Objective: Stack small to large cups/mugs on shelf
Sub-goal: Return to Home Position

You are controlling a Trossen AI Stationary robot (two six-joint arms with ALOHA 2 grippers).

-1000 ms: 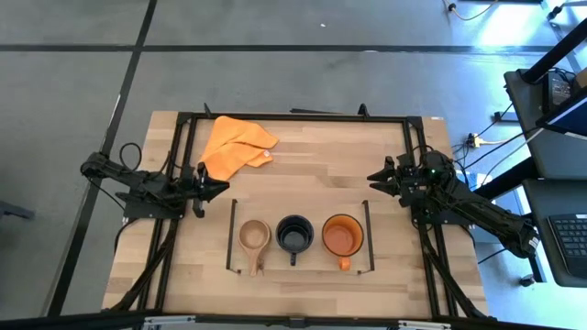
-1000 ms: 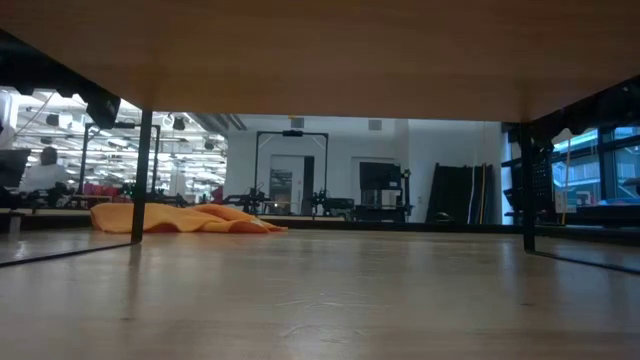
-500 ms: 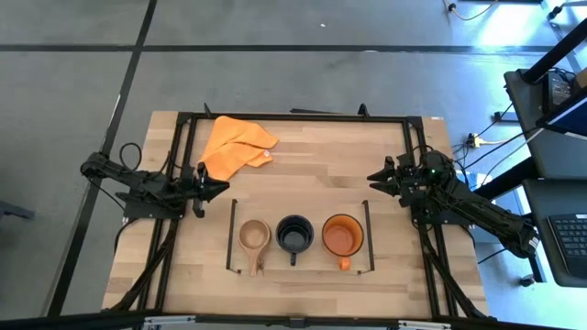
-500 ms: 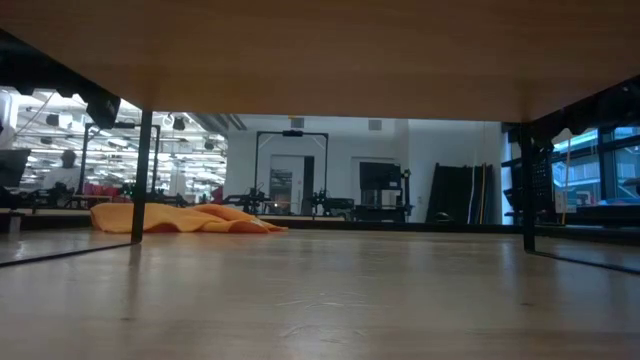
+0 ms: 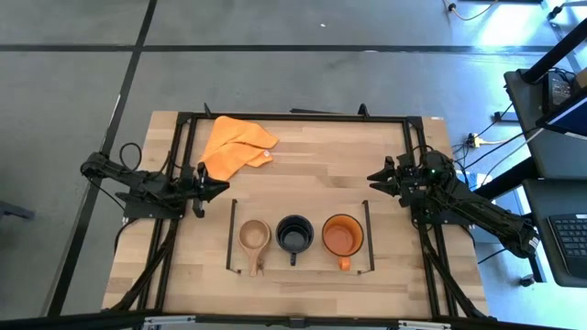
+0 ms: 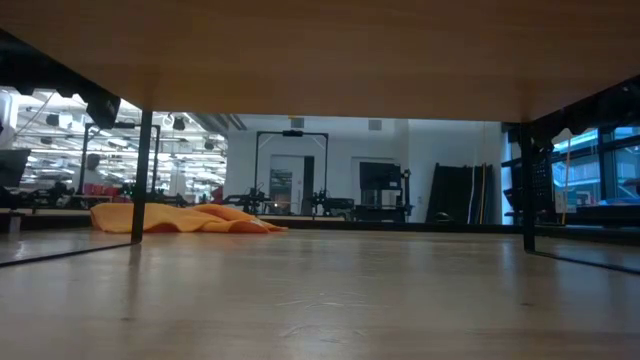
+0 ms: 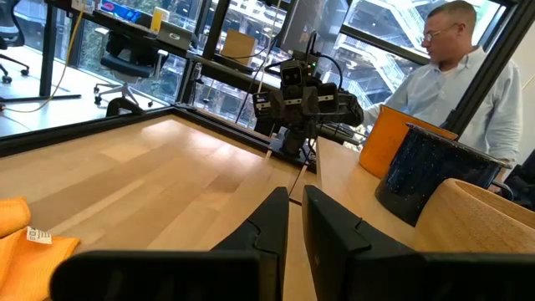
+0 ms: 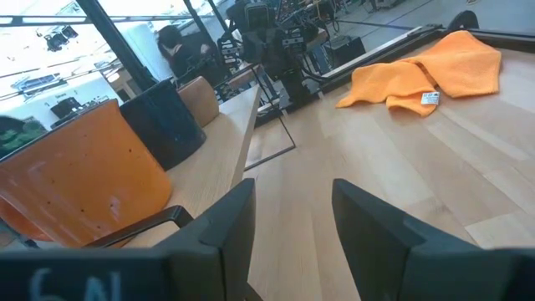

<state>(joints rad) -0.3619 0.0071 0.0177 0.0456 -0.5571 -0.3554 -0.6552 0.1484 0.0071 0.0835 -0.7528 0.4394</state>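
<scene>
The high view shows the shelf's [image 5: 316, 262] row: tan wooden cup [image 5: 254, 236], black mug [image 5: 294, 233], translucent orange mug [image 5: 342, 235]. The low view shows only crumpled cloth [image 6: 180, 218]. Flanking the shelf, the left claw [image 5: 224, 190] is nearly pressed together and the right claw [image 5: 372, 180] is spread.

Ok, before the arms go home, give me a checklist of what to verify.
1. Wooden cup, black mug, orange mug in a row on the shelf, small to large: ok.
2. All three upright: ok.
3. Left gripper off the shelf, at the left of the table, holding nothing: ok.
4. Right gripper open, empty, at the table's right: ok.
5. Orange cloth lies away from the shelf: ok.
6. Person beyond the table clear of the arms: ok.
</scene>
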